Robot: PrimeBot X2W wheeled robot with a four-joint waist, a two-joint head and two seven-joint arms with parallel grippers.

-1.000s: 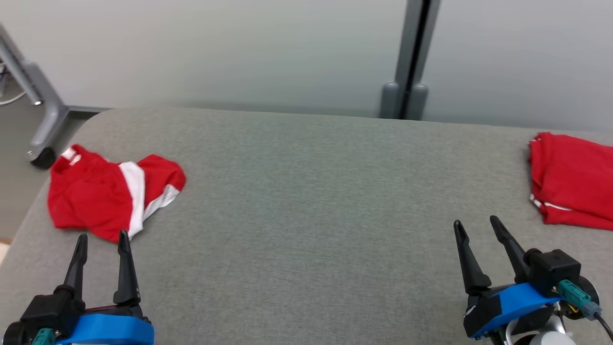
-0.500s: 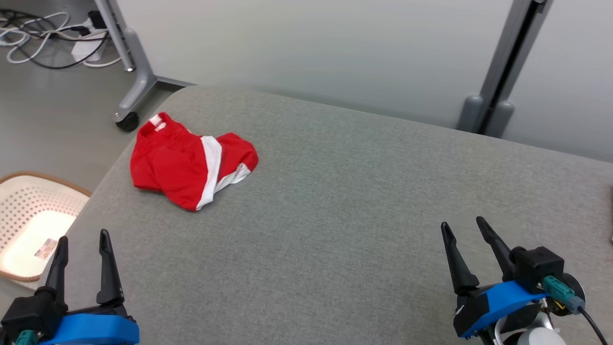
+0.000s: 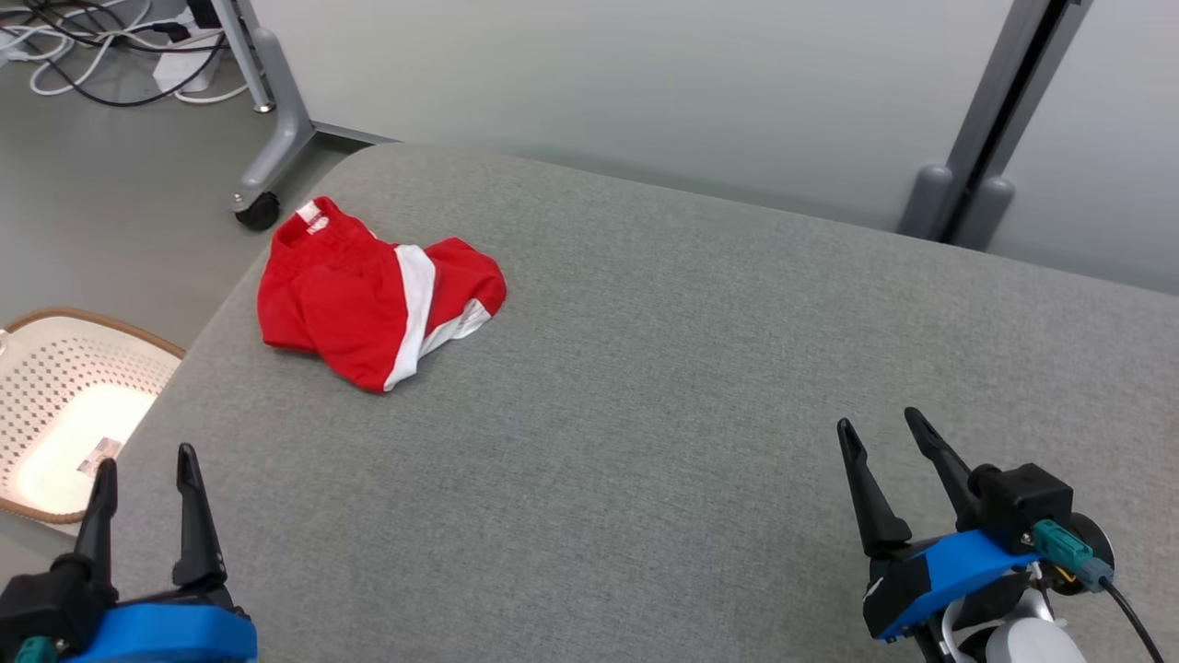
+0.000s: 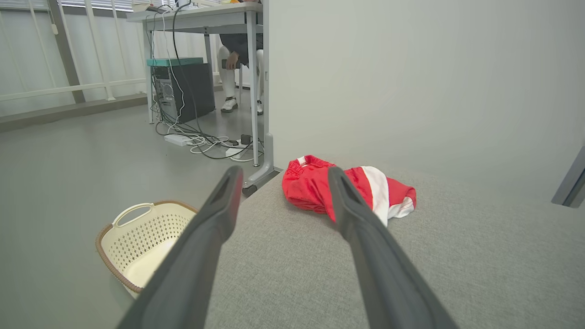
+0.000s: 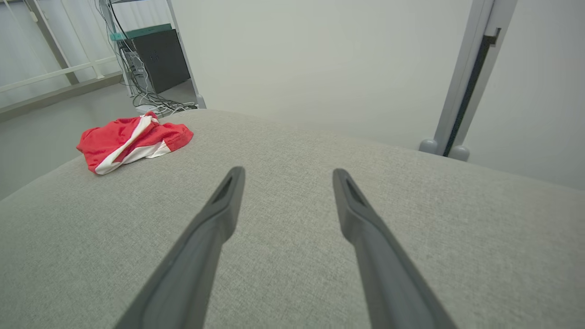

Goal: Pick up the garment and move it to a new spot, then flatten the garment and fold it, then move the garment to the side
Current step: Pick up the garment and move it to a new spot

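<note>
Garment (image 3: 378, 304): red shorts with a broad white stripe, lying crumpled on the grey fabric-covered surface (image 3: 645, 414) in its far left part, close to the rounded left edge. We note an elastic waistband bunched at the far left end with a small white label on it, and the white stripe running near-to-far across the right half of the heap. The cloth is not flat; one fold laps over another and the hem on the right curls under. Left gripper (image 3: 147, 459): at the near left corner of the surface, its two dark fingers spread apart with nothing between them, well apart from the garment, which lies farther away and a little to the right. In the left wrist view the right finger overlaps the garment in line of sight only; we see bare grey fabric between them. Right gripper (image 3: 877, 420): at the near right, fingers likewise spread and empty, above bare surface, far from the garment. Off the left edge, on the floor, stands a pale perforated basket (image 3: 37, 396) with a brown rim and a small slip of paper inside. Beyond the far left corner: a grey frame leg (image 3: 276, 129) on a black caster (image 3: 257, 210), and loose cables (image 3: 92, 64). A grey upright post (image 3: 990, 138) stands behind the far right edge against a pale wall
</note>
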